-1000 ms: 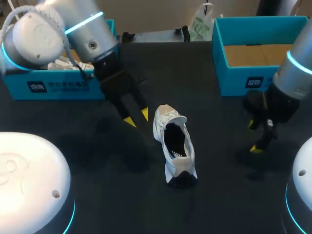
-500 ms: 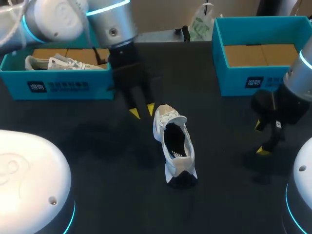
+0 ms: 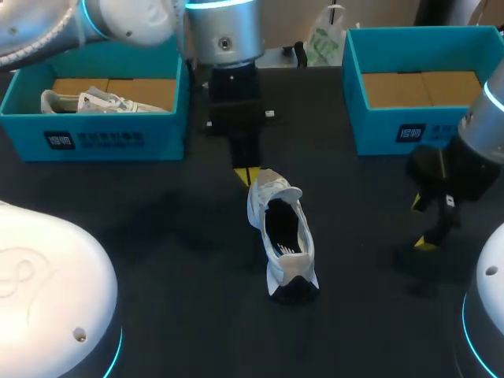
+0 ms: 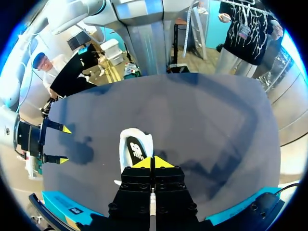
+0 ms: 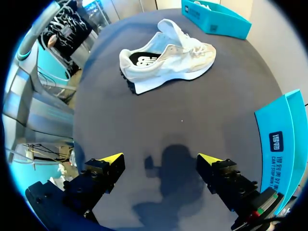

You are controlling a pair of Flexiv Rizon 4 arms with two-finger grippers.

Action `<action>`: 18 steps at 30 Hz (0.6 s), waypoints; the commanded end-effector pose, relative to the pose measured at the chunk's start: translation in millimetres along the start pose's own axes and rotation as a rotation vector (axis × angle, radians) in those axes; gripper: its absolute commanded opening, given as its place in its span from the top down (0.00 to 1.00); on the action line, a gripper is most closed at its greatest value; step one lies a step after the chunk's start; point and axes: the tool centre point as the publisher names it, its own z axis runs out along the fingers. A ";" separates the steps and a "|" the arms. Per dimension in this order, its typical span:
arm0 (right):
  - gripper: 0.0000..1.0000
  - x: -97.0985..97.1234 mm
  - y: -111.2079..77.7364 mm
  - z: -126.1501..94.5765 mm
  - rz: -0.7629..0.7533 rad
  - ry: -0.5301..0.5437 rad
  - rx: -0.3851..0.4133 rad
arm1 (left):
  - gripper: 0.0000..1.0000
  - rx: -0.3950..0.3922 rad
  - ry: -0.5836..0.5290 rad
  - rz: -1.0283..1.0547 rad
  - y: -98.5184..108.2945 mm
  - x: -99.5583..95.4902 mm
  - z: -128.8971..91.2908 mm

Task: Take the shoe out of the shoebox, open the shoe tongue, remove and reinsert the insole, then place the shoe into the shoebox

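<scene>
Shoe (image 3: 282, 236) upright on surface (image 3: 173, 260), mouth exposed for insole work. Left gripper (image 3: 246, 175) closed, empty, at its toe; right gripper (image 3: 420, 223) wide open, empty, well apart, probably waiting.

Silver arms (image 3: 224, 35), cyan rings (image 3: 490, 93); black, seemingly screw-studded, yellow-tipped grippers (image 4: 154, 162).

A dark, matte table (image 3: 173, 260) spans the whole workspace.
</scene>
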 end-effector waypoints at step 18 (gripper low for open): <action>0.00 1.2 -0.5 0.2 0.000 -0.003 0.001 | 1.00 0.040 0.182 0.131 14.4 -39.5 29.4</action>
